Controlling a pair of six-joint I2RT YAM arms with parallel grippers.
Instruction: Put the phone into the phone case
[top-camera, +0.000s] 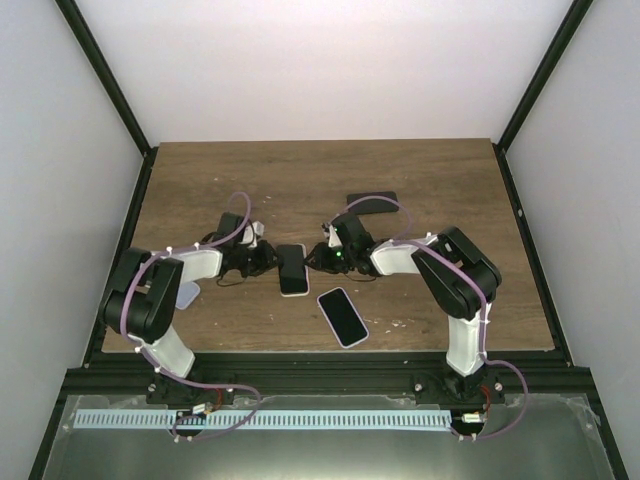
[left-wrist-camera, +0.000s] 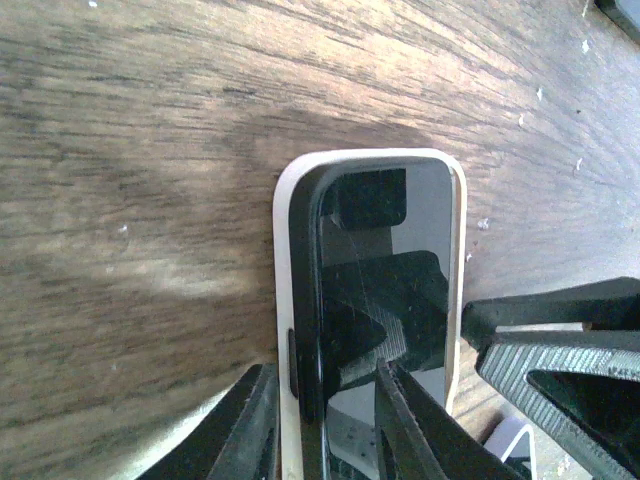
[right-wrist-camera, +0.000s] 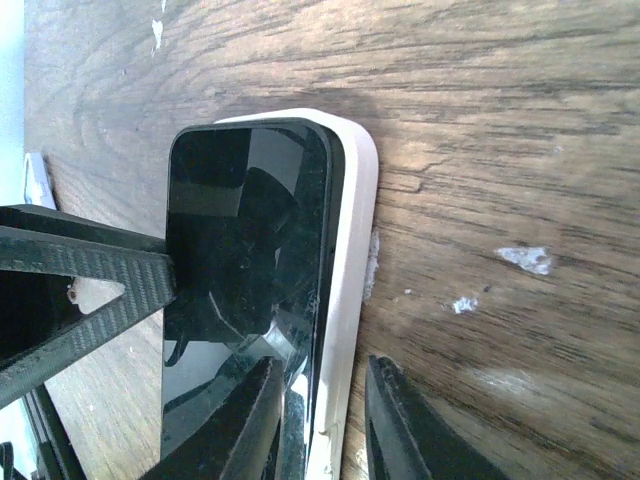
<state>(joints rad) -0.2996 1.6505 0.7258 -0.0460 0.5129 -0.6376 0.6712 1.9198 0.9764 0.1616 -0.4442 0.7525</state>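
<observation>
Left gripper (top-camera: 262, 258) and right gripper (top-camera: 322, 258) nose to nose at the middle of the table (top-camera: 450, 190), well clear of every edge, bare wood around, second phone (top-camera: 343, 316) lying toward the near edge. White phone case (left-wrist-camera: 283, 260) between them, phone (left-wrist-camera: 400, 270) inside, dark side edge proud of the rim. Left jaws narrowly apart astride one long wall, clamped or not unclear; right jaws slightly apart astride the opposite wall, outer finger (right-wrist-camera: 400, 440) just off the rim.

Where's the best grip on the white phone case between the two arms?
Probably a long side of the phone case, from above: one finger outside the white wall, one on the phone screen. It lies flat on the table, so only that thin edge gives opposing faces.
</observation>
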